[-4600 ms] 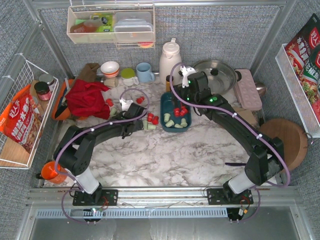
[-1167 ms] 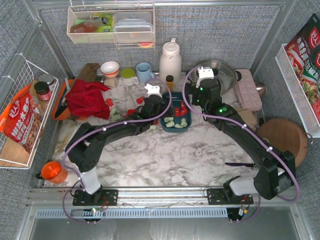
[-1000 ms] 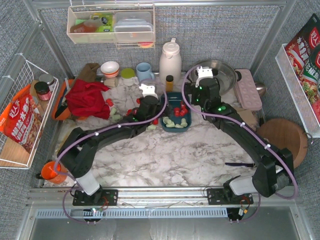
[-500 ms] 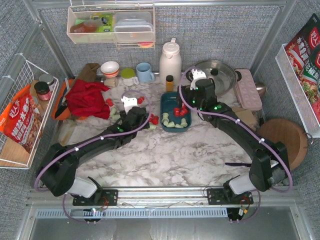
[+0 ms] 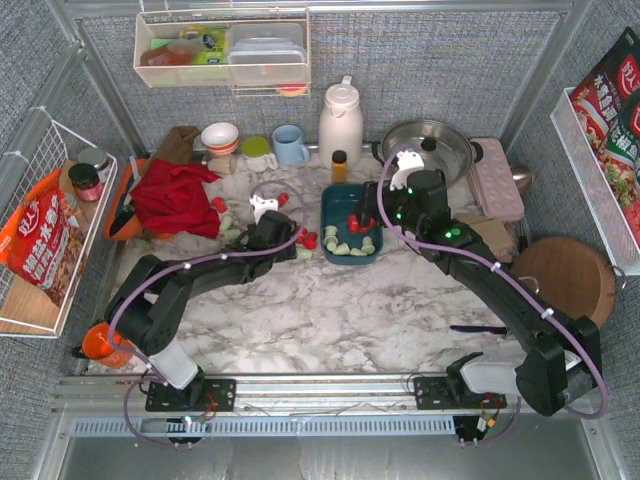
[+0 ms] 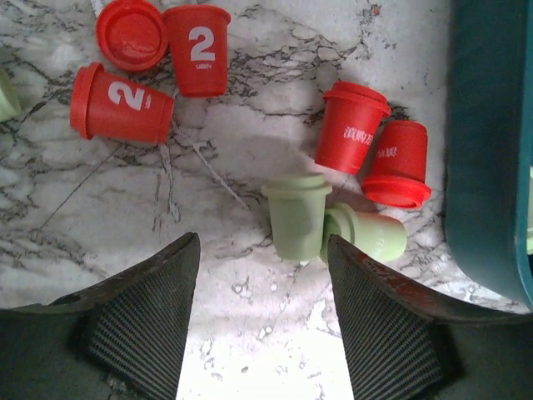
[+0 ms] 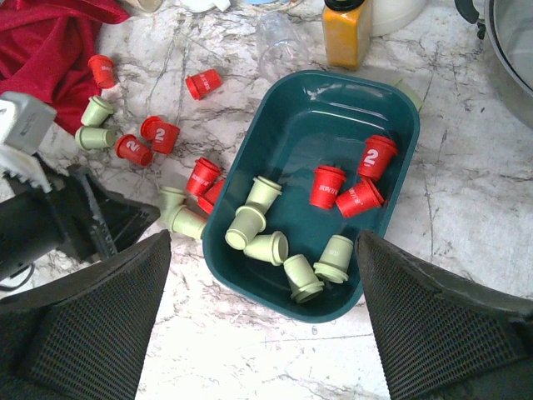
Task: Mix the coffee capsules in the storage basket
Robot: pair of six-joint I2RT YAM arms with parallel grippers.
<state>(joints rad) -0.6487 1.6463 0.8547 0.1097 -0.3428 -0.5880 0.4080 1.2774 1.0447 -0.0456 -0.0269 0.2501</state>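
Left wrist view: left gripper (image 6: 261, 243) spread; mint coffee capsules (image 6: 296, 218) lie just above its fingertips, storage basket (image 6: 491, 125) at right edge.

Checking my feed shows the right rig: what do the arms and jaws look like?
Left arm and right arm are black jointed links, each with a purple cable running along it and a white block at the wrist. Green lights show on the right. The jaws are dark wedges with ribbed inner faces.
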